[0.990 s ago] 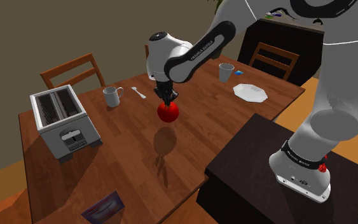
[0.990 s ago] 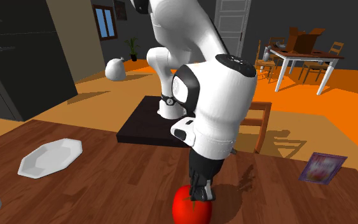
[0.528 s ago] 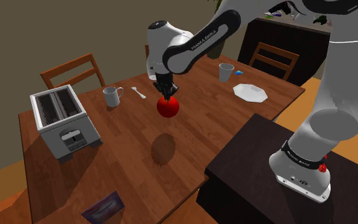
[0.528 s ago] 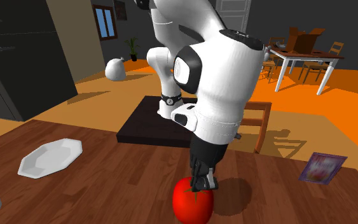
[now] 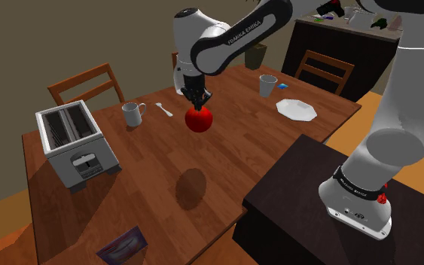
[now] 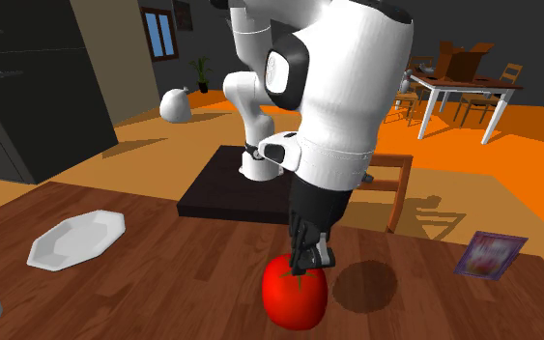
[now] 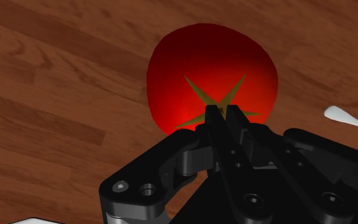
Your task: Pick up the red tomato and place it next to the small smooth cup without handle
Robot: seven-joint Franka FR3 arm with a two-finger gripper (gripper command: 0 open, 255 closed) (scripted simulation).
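Tool (image 5: 197,105) rose higher over bench (image 5: 150,162), lifting tomato (image 5: 198,120) with it. Gap from tomato to its shadow (image 5: 191,186) widened; shadow slid toward bench edge by the stand (image 5: 315,188).

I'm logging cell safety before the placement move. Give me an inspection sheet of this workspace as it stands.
Surface: brown wooden table, with the tomato's shadow on it.
Job's things: red tomato held above the table; small pale handleless cup standing near the white plate at the far end.
Clutter: white toaster, white handled mug, white spoon, picture card near the table's edge.
Grippers: black gripper shut on the tomato's top.
Cables: nothing seen.
Surroundings: wooden chairs, dark stand box, orange floor.
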